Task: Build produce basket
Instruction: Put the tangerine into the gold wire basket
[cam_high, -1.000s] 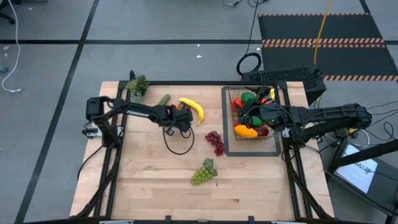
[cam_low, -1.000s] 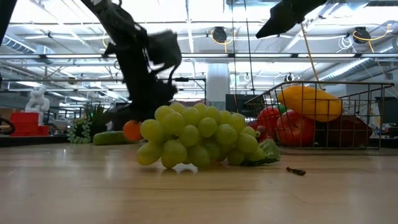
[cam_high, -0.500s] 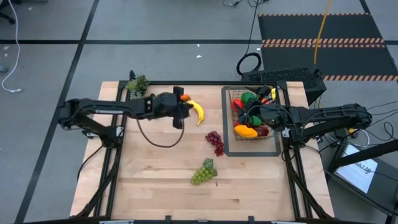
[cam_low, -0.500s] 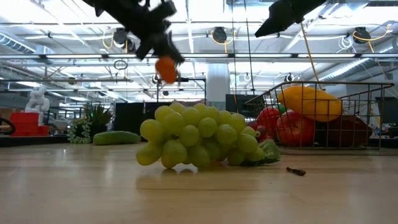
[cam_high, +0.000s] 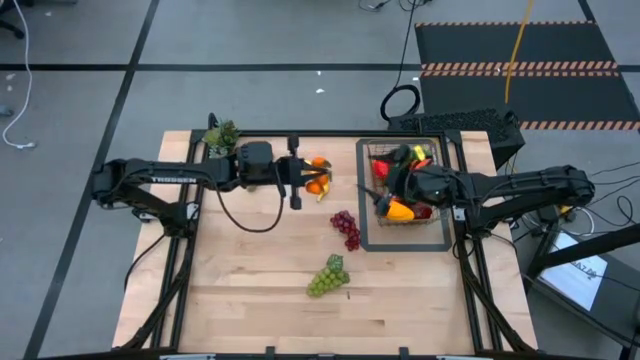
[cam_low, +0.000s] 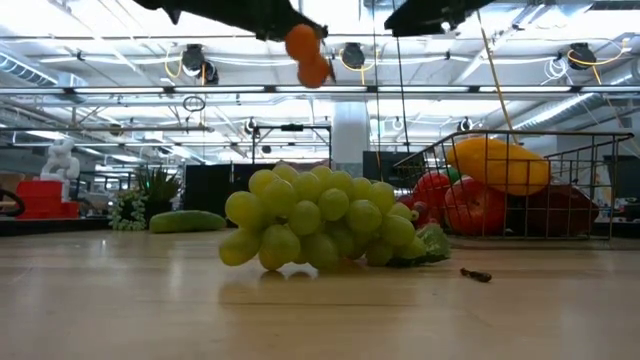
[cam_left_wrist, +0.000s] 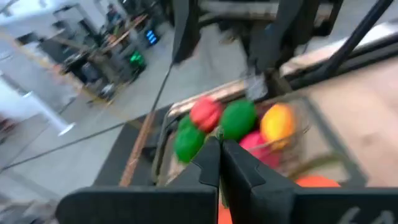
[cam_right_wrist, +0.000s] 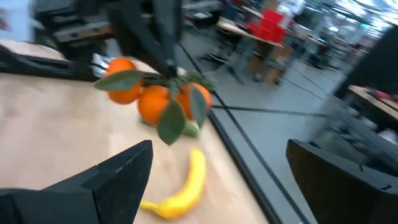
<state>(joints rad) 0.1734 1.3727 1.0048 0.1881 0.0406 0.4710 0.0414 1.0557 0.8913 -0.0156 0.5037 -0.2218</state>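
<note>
My left gripper (cam_high: 306, 176) is shut on a bunch of oranges (cam_high: 318, 180) with green leaves and carries it high above the table, over the yellow banana (cam_right_wrist: 180, 186). From table height the oranges (cam_low: 305, 55) hang well above the green grapes (cam_low: 320, 232). My right gripper (cam_right_wrist: 230, 180) is open and hovers over the left part of the wire basket (cam_high: 440, 215), which holds a mango, red apples and green fruit. The purple grapes (cam_high: 346, 228) and green grapes (cam_high: 328, 276) lie on the wood. The cucumber (cam_low: 185, 220) lies far back. My left gripper pinches the bunch of oranges between its two fingers (cam_right_wrist: 165, 37) at the leafy stem (cam_right_wrist: 177, 76) on top of the bunch. The oranges (cam_right_wrist: 154, 102) hang below the fingers, lifted clear of the table.
The basket stands on a flat dark tray (cam_high: 362, 240) at the table's right side. A small leafy potted plant (cam_high: 222, 135) stands at the far left corner. A black cable loop (cam_high: 245, 215) hangs under the left arm. Bare wood lies along the near edge.
My left gripper has lifted the oranges off the table, first up and toward the far edge, then toward the right, nearer the basket, rising all the while. The oranges now hang clear above the banana. My right gripper has shifted slightly toward the table's left.
</note>
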